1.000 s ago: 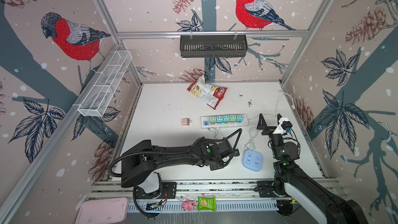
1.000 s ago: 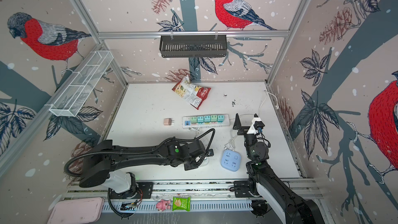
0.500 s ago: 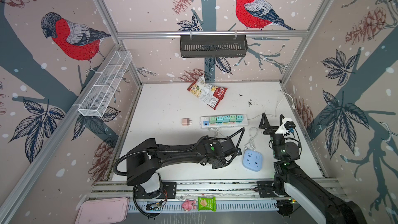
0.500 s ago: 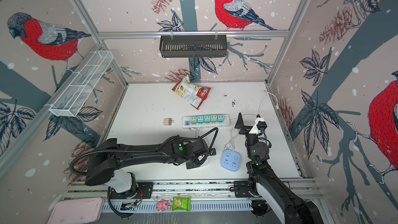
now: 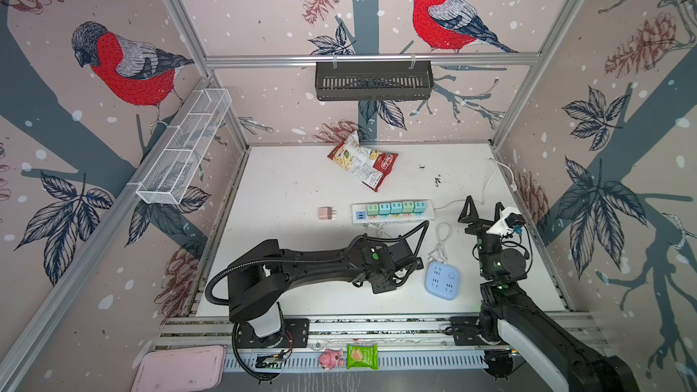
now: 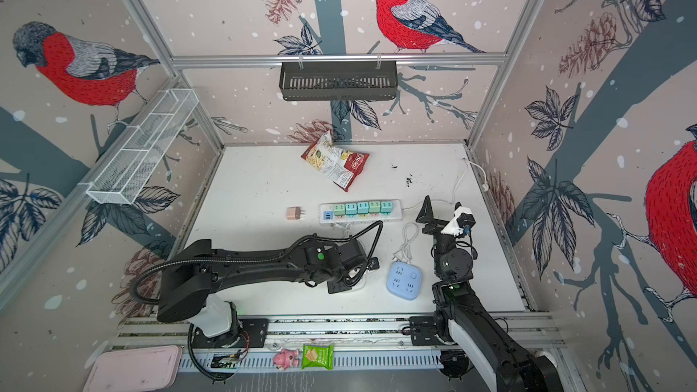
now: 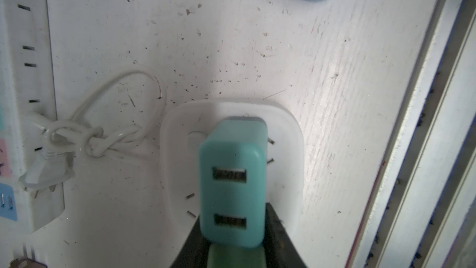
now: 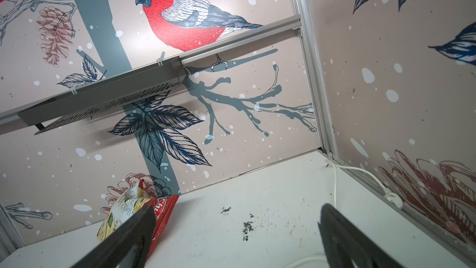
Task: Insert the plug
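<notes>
left gripper [image 7: 235, 251] clamped on teal usb charger [image 7: 233, 184] — hold it square over the white socket [image 7: 286, 135], press straight down; right gripper [image 5: 482, 210] jaws apart.

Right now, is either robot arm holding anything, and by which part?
The left arm's jaws clamp the teal plug by its sides, at the end nearest the wrist. The right arm's jaws stand open, empty.

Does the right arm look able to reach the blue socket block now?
Probably yes. The blue socket block lies uncovered beside the right arm, whose open, empty right gripper is raised nearby. The left arm stops short of the block, so the way down looks free.
</notes>
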Controlling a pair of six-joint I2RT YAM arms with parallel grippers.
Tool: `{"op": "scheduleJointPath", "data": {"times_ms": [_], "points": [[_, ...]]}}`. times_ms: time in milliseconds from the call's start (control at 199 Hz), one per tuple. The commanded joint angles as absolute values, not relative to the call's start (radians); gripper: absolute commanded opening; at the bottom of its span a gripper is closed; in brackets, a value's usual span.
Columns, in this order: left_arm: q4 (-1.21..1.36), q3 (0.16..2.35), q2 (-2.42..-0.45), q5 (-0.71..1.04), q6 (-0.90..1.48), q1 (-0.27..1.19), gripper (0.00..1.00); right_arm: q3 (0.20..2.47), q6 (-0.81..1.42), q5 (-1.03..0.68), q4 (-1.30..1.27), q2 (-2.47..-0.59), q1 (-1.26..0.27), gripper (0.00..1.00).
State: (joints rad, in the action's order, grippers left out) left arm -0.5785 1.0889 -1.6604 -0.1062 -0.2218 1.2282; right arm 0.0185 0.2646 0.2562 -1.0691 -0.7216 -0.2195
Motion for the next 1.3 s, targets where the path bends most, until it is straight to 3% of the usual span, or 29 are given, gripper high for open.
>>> {"op": "scheduleJointPath", "data": {"times_ms": [0, 261, 527, 737, 958, 1299], "points": [[-0.610, 1.090, -1.659, -0.087, -0.238, 1.218, 0.00, 0.018, 0.263, 0.216, -1.085, -0.720, -0.218, 1.00], [-0.460, 0.931, -1.390, -0.047, -0.073, 1.087, 0.00, 0.044, 0.152, 0.029, -1.092, -0.730, -0.268, 0.99], [-0.199, 0.645, -1.060, 0.019, 0.133, 0.927, 0.00, 0.130, -0.114, 0.044, -1.134, -0.907, -0.559, 1.00], [-0.031, 0.550, -0.876, -0.003, 0.279, 0.867, 0.00, 0.284, -0.022, 0.030, -0.889, -0.923, -0.586, 0.99], [-0.064, 0.541, -0.858, -0.040, 0.402, 0.763, 0.00, 0.122, -0.157, -0.130, -0.991, -0.733, -0.660, 0.99], [-0.001, 0.438, -1.020, 0.026, 0.724, 0.719, 0.00, 0.197, -0.224, -0.162, -0.918, -0.861, -0.715, 1.00]]}}
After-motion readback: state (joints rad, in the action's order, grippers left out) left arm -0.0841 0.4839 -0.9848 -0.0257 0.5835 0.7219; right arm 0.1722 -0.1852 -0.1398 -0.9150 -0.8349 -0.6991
